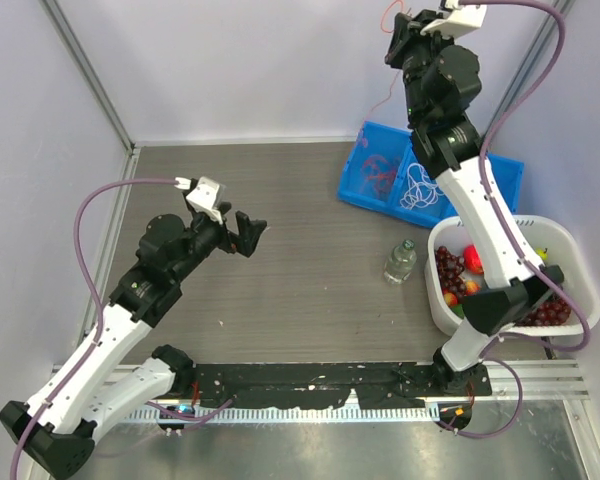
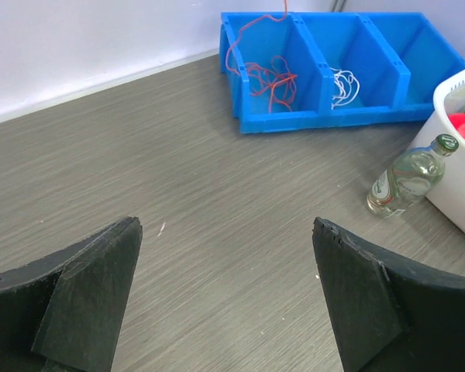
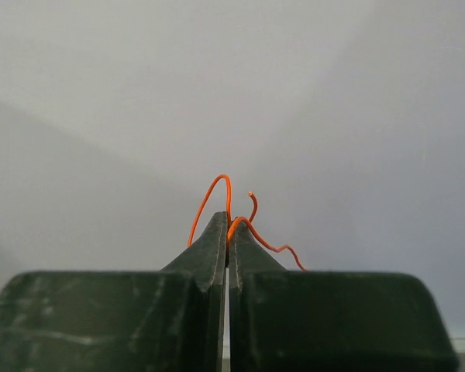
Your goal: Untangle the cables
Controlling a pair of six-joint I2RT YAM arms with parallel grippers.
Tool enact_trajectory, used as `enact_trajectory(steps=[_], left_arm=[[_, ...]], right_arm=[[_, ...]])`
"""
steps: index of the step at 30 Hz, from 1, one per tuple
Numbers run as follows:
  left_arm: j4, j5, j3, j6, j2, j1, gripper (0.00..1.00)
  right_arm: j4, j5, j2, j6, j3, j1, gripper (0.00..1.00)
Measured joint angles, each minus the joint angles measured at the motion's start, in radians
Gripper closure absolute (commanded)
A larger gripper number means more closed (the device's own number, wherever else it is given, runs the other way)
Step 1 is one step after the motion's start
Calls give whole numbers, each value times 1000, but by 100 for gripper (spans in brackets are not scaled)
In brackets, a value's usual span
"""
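Red-orange cable point(image 3: 219, 177) in right tool point(image 3: 228, 229)

I lose the red-orange cable point(image 3: 229, 201) where it vanishes between the pressed fingertips of my right gripper point(image 3: 227, 236); the white basket point(image 2: 457, 170) runs off the left wrist view's edge.

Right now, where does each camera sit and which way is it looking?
Top external: above and behind the robot, looking down on the table; left arm and right arm show.
Left wrist: low over the table, facing the blue bin and bottle; left gripper shows, open.
Right wrist: up high, facing a bare wall; right gripper shut on an orange cable.
Shared: top and left wrist both show blue bin, bottle.
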Motion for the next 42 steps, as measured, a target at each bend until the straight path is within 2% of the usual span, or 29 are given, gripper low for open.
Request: enact_trajectory(steps=[9, 15, 22, 28, 37, 42], left_arm=[[1, -46, -8, 34, -9, -10, 5], [2, -57, -11, 49, -4, -14, 3], [1, -67, -14, 51, 8, -14, 0], [1, -75, -15, 51, 11, -14, 0], [1, -77, -16, 51, 11, -14, 0], [1, -77, -20, 51, 11, -14, 0]], right_arm=[[11, -21, 198, 1, 55, -92, 99], [-51, -59, 311, 0, 274, -110, 99], [-37, -100, 320, 3, 493, -124, 99], [-10, -123, 296, 23, 466, -161, 99], [-13, -136, 294, 58, 255, -201, 99], [-23, -144, 296, 69, 251, -209, 99]])
